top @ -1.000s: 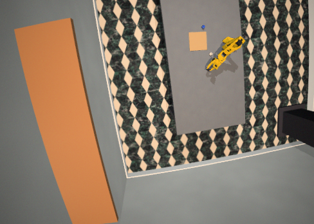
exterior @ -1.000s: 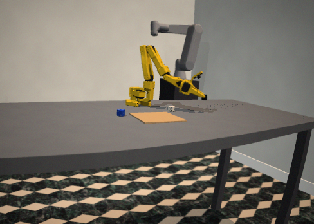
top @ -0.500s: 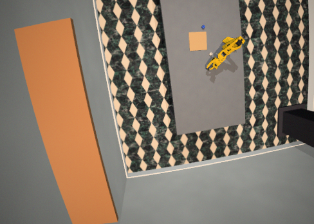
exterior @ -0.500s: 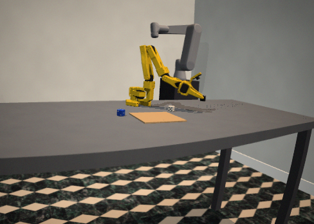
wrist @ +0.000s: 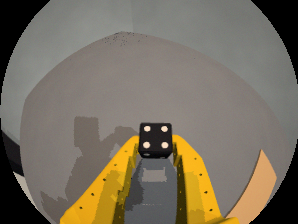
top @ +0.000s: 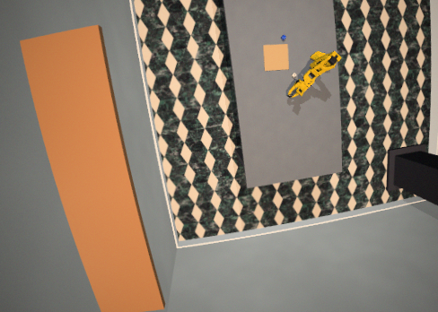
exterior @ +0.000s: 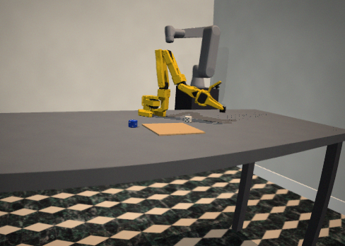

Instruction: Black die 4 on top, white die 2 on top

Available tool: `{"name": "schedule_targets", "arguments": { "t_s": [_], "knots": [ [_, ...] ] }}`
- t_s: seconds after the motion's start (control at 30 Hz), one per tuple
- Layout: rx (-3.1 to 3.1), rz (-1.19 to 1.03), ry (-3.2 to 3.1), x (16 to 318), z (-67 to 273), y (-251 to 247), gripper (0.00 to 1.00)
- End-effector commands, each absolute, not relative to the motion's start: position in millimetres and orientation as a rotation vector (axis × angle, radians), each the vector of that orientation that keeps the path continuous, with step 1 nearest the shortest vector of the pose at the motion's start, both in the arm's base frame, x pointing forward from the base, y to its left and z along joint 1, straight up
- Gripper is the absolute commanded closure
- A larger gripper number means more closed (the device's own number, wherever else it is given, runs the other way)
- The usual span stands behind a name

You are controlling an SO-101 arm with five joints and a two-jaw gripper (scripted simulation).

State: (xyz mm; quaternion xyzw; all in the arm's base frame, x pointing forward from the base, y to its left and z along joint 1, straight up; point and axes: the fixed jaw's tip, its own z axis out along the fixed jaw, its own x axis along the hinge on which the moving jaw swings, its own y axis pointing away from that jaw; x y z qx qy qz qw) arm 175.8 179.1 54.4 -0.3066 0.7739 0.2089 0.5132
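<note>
1. The blue die (exterior: 133, 123) sits on the table (exterior: 71, 146), just off the mat's left corner, apart from it.
2. The orange mat (exterior: 173, 129) lies flat and carries no die.
3. The white die (exterior: 188, 119) rests on the table just behind the mat, not on it.
4. The gripper (wrist: 154, 151) is clenched on the black die (wrist: 154, 139), its four-pip face toward the wrist camera, held low over the table to the right of the mat.
5. Judged step: turning the black die. Next it must reach the mat and land with the four up.
</note>
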Motion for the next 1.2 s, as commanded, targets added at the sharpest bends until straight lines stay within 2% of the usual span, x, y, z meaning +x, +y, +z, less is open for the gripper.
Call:
{"name": "schedule_targets", "arguments": {
  "t_s": [0.0,1.17],
  "knots": [
    [-0.723,0.503,1.827,178.7,58.3,179.1,1.00],
    [-0.723,0.503,1.827,178.7,45.9,179.1,1.00]
  ]
}}
